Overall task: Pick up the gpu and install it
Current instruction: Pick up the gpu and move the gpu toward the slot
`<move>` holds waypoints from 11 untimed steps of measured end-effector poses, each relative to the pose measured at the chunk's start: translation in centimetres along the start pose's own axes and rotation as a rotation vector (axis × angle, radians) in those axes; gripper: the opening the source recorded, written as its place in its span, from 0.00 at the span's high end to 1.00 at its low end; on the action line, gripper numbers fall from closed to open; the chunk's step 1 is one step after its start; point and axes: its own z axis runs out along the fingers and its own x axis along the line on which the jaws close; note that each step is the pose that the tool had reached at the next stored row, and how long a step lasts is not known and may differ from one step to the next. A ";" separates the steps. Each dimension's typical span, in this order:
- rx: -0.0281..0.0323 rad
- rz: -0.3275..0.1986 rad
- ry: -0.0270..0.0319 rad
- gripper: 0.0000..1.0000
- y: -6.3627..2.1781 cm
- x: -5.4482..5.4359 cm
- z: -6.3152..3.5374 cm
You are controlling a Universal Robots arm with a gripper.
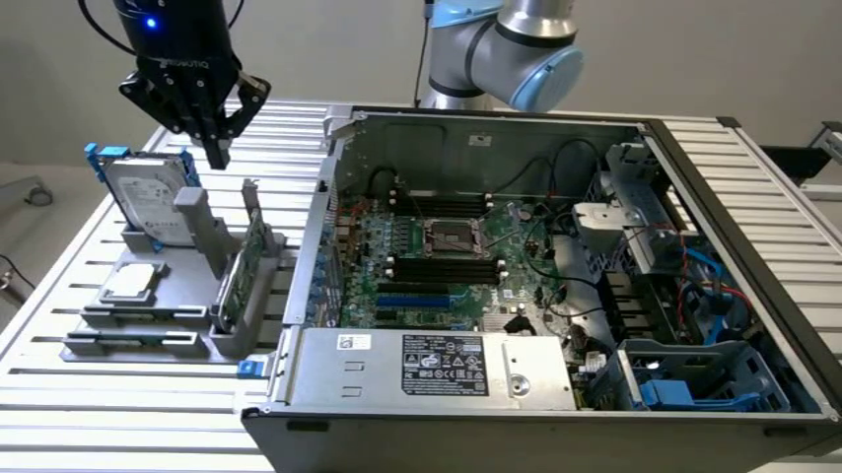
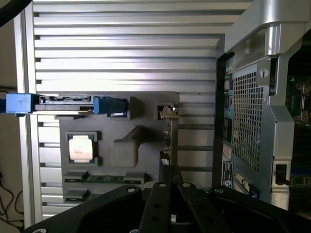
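A: Where is the gpu sitting?

B: The gpu (image 1: 245, 258) is standing on its long edge in a slot of the gray holder (image 2: 124, 153), with its green face looking toward the exterior view's right and its metal bracket (image 2: 167, 112) sticking up at the far end. I'd say it is being kept upright so that its top edge is lying free for a pinch from above.

A: And the gripper?

B: The gripper (image 1: 216, 156) is hanging above the far end of the holder, fingers pressed together and pointing down, carrying nothing. It is touching nothing either; the card is sitting below it and clearly apart. In the wrist view the card is showing edge-on, running in line with the fingers, so the wrist seems to be squaring up over that edge.

A: What is sharing the holder?

B: A drive (image 1: 142, 192) in a blue frame is leaning upright at the back, and a square chip (image 1: 130, 281) is lying flat in its pocket nearer the front. Each is sitting in its own seat, apart from the card.

A: And the case?

B: The case (image 1: 394, 439) is lying on its side just beside the holder, on the exterior view's right, with the panel off. Its board (image 1: 448, 246) is facing up, probably so the slots are reachable from above.
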 end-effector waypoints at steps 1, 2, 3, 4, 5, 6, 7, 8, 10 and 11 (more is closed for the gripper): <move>0.0000 0.000 -0.0002 0.89 0.00 0.0 0.00; 0.0000 0.000 -0.0005 0.89 0.00 0.0 0.00; 0.0000 0.000 -0.0008 0.88 0.00 0.0 0.00; 0.0000 0.000 -0.0010 0.88 0.00 0.0 0.00; 0.0000 0.000 -0.0013 0.83 0.00 0.0 0.00; 0.0000 0.000 -0.0015 0.76 0.00 0.0 0.00; 0.0000 0.000 -0.0015 0.70 0.00 0.0 0.00; 0.0000 0.000 -0.0015 0.70 0.00 0.0 0.00; 0.0008 0.000 -0.0016 0.64 0.00 0.0 0.04; 0.0026 0.000 -0.0015 0.64 -0.01 0.2 0.21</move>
